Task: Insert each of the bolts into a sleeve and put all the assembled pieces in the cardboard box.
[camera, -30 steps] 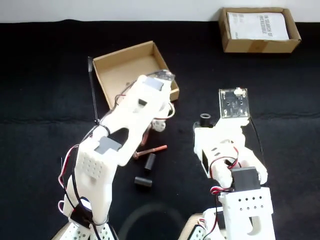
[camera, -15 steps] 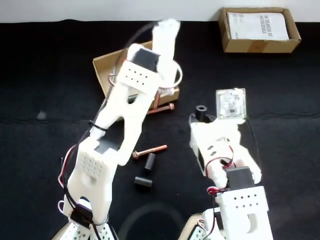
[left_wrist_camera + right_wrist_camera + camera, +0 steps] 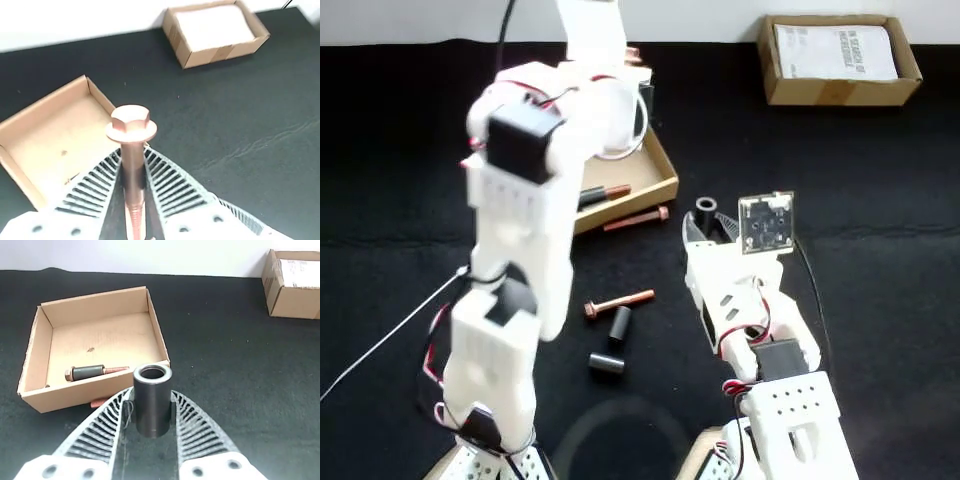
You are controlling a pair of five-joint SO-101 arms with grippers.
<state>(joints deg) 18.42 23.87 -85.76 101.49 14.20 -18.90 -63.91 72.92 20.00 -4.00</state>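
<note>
Status: 1 of 4 done, going by what can be counted. The open brown cardboard box [image 3: 30,347] holds one assembled piece [image 3: 92,372], a copper bolt through a black sleeve. It lies flat along the box's near wall, with the thread poking out of the sleeve end.

In hand:
- The left gripper [image 3: 132,151] is raised high near the box, jaws clamped on a copper-coloured hex flange bolt [image 3: 130,125]. The bolt's long axis runs along the fingers, head out past the tips, threaded end back toward the palm.
- The right gripper [image 3: 151,407] is closed around a black cylindrical sleeve [image 3: 152,390], low over the black table [image 3: 880,300] and near the box's corner. The sleeve is upright, bore open to the top.

Left to do: mate that pair, then two more, then box all three.
- A second loose copper bolt [image 3: 635,218] lies flat just outside the box's near wall, roughly parallel to it, head toward the right gripper.
- A third copper bolt [image 3: 620,301] lies flat nearer the arm bases, head toward the left arm.
- A spare black sleeve [image 3: 619,324] lies on its side just beside that bolt's shank. Another spare sleeve [image 3: 606,363] lies near it, not touching.

Judgement: the held bolt and sleeve are well apart and the thread end isn't leading, so alignment looks like the fiddly part.
</note>
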